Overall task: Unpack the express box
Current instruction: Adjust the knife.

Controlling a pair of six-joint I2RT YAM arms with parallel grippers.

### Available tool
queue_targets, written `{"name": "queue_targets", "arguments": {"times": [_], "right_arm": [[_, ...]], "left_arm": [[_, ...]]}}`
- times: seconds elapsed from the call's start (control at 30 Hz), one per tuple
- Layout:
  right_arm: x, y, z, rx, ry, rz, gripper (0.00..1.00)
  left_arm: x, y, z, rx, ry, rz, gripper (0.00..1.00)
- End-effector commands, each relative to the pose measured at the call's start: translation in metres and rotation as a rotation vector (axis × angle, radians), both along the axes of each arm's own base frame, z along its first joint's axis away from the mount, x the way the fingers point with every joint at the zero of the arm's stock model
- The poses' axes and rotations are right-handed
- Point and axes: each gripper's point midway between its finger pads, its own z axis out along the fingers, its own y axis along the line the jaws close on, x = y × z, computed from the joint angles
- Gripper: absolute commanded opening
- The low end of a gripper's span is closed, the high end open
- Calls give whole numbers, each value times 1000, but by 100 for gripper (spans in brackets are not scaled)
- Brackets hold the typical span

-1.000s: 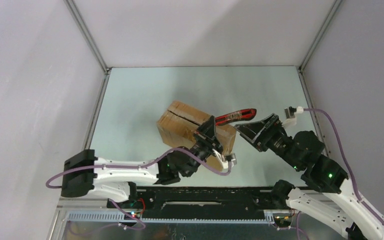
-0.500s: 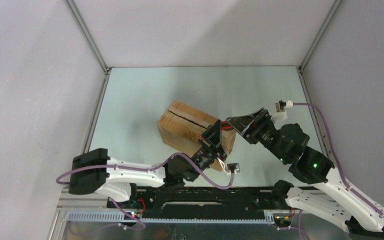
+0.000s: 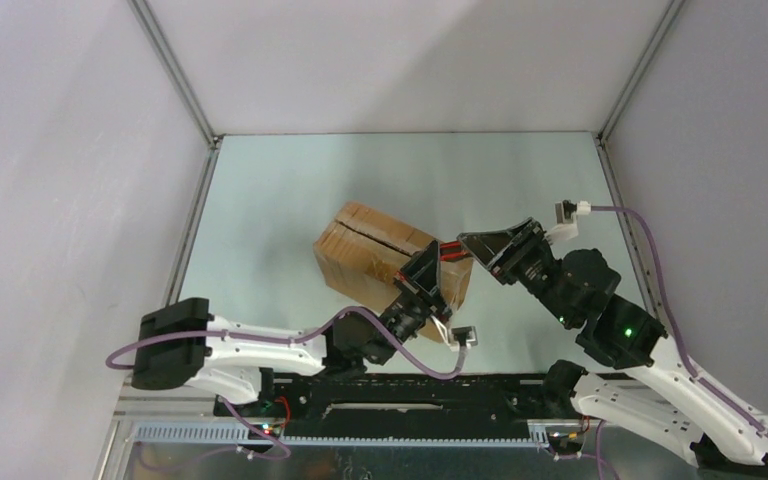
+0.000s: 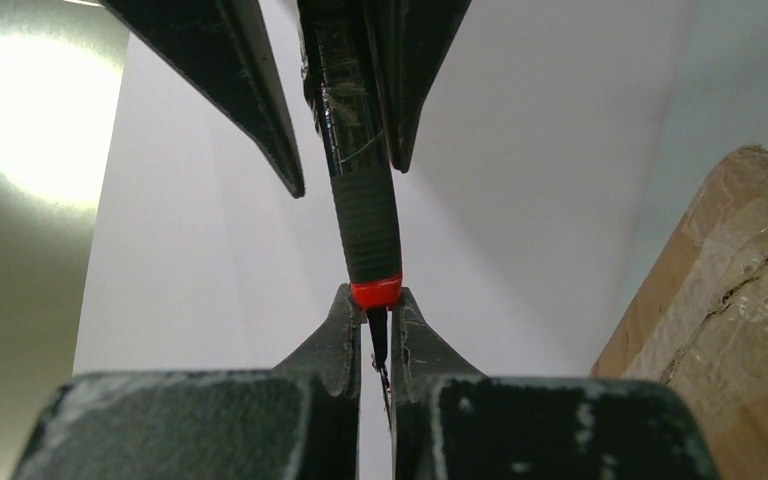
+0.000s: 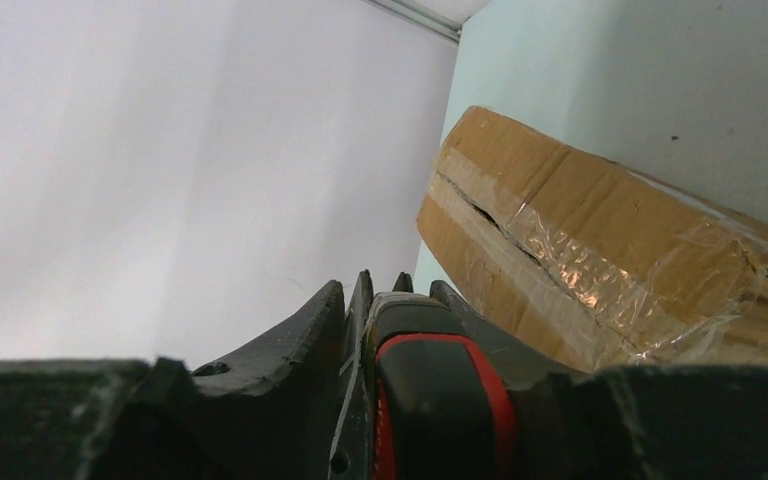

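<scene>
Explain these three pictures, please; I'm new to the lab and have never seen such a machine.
These are two robot arms bolted at a table's near edge, each ending in a two-finger gripper. The wide picture looks down from above and behind them; the other two come from a camera on each wrist. A taped cardboard box lies on the table. By it, the left gripper pinches the narrow end of a red and black knife, while the right gripper has its fingers either side of the other end; how firmly, I cannot tell.

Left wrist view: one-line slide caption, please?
Left end effector pinches the utility knife by its tip, right end effector has its fingers either side of its handle, express box alongside.
</scene>
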Motion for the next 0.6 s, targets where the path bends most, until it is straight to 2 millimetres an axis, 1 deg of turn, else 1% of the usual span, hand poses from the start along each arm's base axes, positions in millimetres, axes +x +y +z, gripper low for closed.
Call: {"name": "queue_targets", "arguments": {"times": [0.0,0.1,0.2,0.33,0.43,0.5,0.57], "right_arm": [[5,5,-3,-17,-28,-1,39],[5,10,-5,-21,-33,16,41],[5,13,-7,-29,-37,30,40],[3,16,-9,-29,-43,42,47],[1,20,-9,-40,-60,70,49],[0,20,-14,-48,-42,70,49],[1,19,-17,-56,-40,66,44]], "left_arm": [[-11,3,18,-78,8,-71,0],[-11,1,16,-78,24,-83,0],[-11,0,16,-81,30,-83,0],[-11,-1,16,-90,44,-90,0],[-10,-3,13,-83,56,-91,0],[-10,-3,12,-84,60,-94,0],[-10,-4,11,-83,61,-97,0]]}}
